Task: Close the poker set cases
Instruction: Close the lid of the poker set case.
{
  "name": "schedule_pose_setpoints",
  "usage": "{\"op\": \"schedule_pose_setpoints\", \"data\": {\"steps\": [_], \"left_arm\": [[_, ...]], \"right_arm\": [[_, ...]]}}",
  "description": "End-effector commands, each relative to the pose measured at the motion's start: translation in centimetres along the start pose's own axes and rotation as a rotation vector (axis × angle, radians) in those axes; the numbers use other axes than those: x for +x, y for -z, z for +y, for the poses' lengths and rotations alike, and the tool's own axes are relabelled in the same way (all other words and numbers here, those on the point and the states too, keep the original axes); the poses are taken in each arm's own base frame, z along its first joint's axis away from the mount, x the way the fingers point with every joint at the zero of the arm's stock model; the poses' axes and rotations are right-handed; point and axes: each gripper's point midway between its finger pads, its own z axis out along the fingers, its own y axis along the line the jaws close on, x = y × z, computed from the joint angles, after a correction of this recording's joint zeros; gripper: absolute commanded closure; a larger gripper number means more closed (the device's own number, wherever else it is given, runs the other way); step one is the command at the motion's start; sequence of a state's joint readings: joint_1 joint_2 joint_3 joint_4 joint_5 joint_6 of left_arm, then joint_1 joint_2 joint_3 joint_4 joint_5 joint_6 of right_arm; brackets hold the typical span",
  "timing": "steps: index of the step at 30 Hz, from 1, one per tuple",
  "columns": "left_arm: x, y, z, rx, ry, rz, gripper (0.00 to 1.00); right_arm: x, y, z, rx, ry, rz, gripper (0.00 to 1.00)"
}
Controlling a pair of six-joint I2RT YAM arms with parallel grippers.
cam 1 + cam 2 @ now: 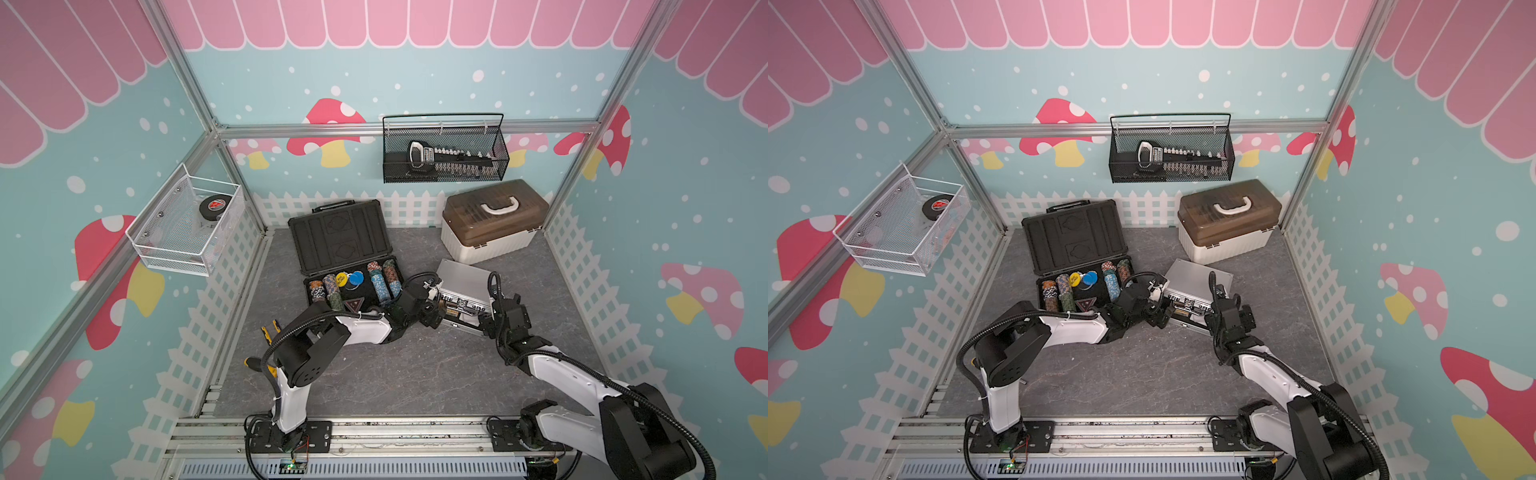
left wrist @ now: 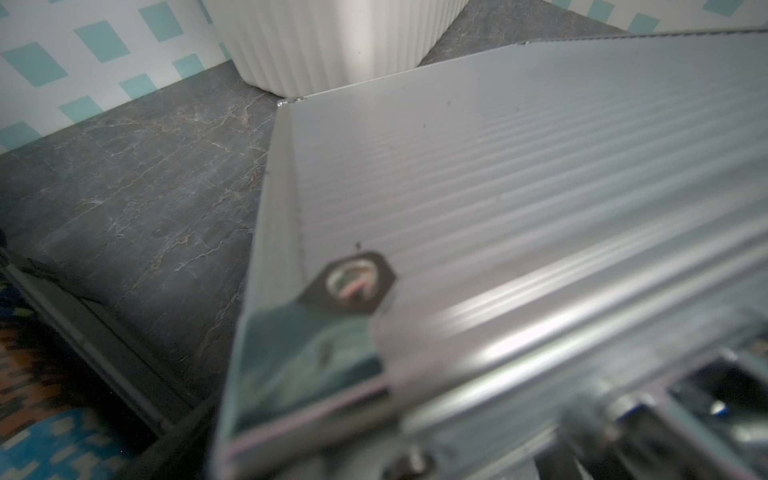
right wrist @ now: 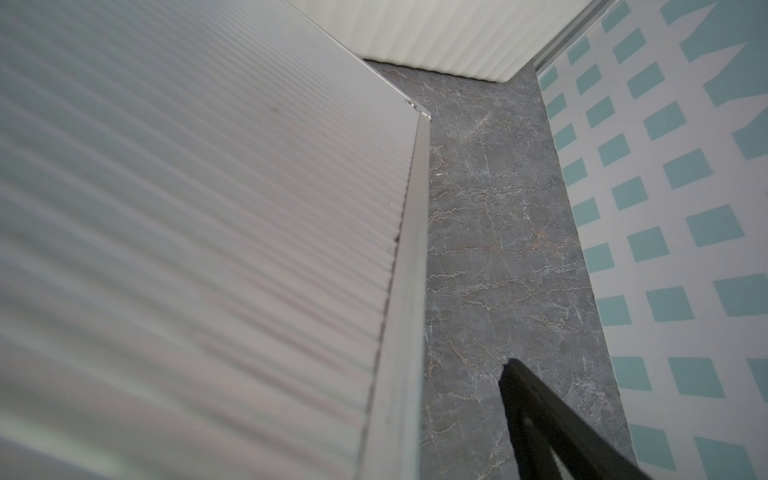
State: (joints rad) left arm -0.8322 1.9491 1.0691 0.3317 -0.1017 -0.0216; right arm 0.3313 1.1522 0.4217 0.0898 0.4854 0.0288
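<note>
The black case point(image 1: 340, 237) stands open at the back left, its lid upright and rows of poker chips point(image 1: 380, 282) in its tray. To its right lies the silver ribbed case point(image 1: 463, 276) with its lid still partly open; a dark strip shows under the lid's front edge. My left gripper point(image 1: 434, 309) is at the front left corner of the silver case, by a latch; its fingers do not show in the left wrist view. My right gripper point(image 1: 484, 322) is at the front right corner. Its one visible finger point(image 3: 536, 415) stands well off the lid's edge point(image 3: 411, 249), touching nothing.
A white storage box with a brown lid point(image 1: 494, 224) stands close behind the silver case. A black wire basket point(image 1: 444, 149) hangs on the back wall and a white mesh basket point(image 1: 187, 224) on the left wall. Yellow-handled tools point(image 1: 266, 332) lie by the left wall.
</note>
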Motion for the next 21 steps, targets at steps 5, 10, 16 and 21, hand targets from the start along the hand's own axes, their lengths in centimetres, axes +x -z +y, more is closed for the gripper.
{"op": "schedule_pose_setpoints", "data": {"steps": [5,10,16,21], "left_arm": [[0.2,0.9,0.9,-0.034,0.019,0.001,0.03],[1.3,1.6,1.1,-0.038,0.032,0.024,0.03],[2.9,3.3,1.2,-0.039,0.048,0.058,0.03],[4.0,4.4,1.1,-0.042,0.047,0.08,0.03]], "right_arm": [[0.2,1.4,2.1,-0.142,-0.009,-0.009,0.02],[0.1,1.7,3.7,-0.218,0.031,-0.04,0.01],[0.3,1.5,4.7,-0.267,0.071,-0.023,0.01],[0.2,1.6,4.7,-0.271,0.071,-0.032,0.01]]}}
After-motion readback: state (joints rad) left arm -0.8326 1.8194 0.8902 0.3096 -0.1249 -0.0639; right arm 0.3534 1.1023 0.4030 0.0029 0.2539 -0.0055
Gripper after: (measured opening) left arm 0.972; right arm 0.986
